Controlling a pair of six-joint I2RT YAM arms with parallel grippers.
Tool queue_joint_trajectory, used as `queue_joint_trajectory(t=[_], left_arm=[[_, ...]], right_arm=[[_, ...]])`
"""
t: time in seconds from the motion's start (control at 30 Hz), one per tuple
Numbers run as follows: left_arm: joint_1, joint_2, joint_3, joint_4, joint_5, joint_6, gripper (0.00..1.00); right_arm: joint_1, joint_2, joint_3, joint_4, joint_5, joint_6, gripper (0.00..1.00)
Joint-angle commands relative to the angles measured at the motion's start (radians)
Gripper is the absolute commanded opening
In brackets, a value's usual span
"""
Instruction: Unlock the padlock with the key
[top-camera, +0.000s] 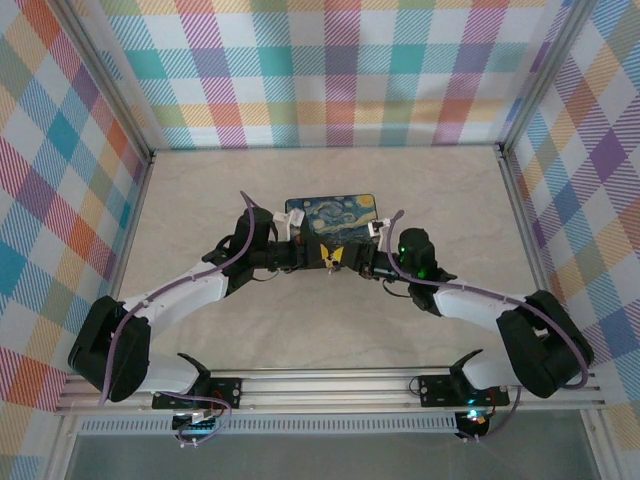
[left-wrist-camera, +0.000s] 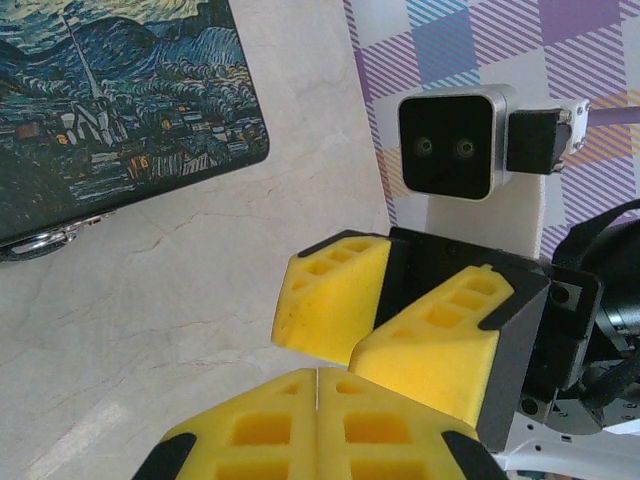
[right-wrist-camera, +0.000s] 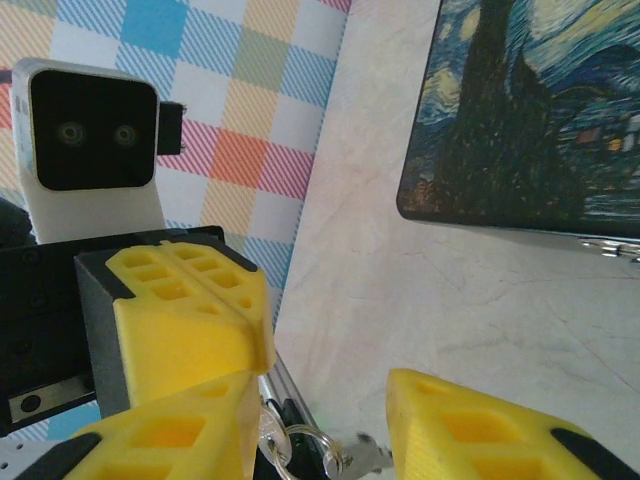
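Right wrist view: key (right-wrist-camera: 360, 456) sits between your parted right fingers (right-wrist-camera: 480, 425) — left fingers (right-wrist-camera: 190, 310), shut, just beside it.

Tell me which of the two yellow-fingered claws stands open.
The right claw: its yellow ribbed jaws stand wide apart, with a clear gap between them. The left claw has its jaws pressed flat together.

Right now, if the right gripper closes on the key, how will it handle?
The key looks thin, bare metal: probably light and slippery, easy to twist in a pinch. It sits on a ring, so it likely swings loosely rather than holding its angle. The right gripper, jaws open, has broad blocky fingers, so a precise grip looks hard.
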Motion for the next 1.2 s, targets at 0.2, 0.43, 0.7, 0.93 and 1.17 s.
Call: queue_joint_trajectory(t=[0.2,0.43,0.7,0.93,1.17], left_arm=[[0.0,0.003,0.008,0.051,-0.012,-0.027,0.0],[0.006,0.0,-0.006,0.083,-0.018,-0.049,0.0],[0.012,-0.018,-0.026,0.111,-0.025,-0.07,0.0],[0.026,-0.029,-0.055,0.158,-0.037,-0.106,0.0],[0.028,-0.027,-0.053,0.172,-0.038,-0.114,0.0]], right_arm=[[0.031,0.047,-0.003,0.146,-0.049,0.036,0.34],[0.033,0.046,-0.028,0.214,-0.054,0.077,0.28],[0.036,0.041,-0.037,0.295,-0.072,0.12,0.2],[0.039,0.029,-0.047,0.328,-0.066,0.153,0.18],[0.043,0.025,-0.052,0.344,-0.058,0.168,0.2]])
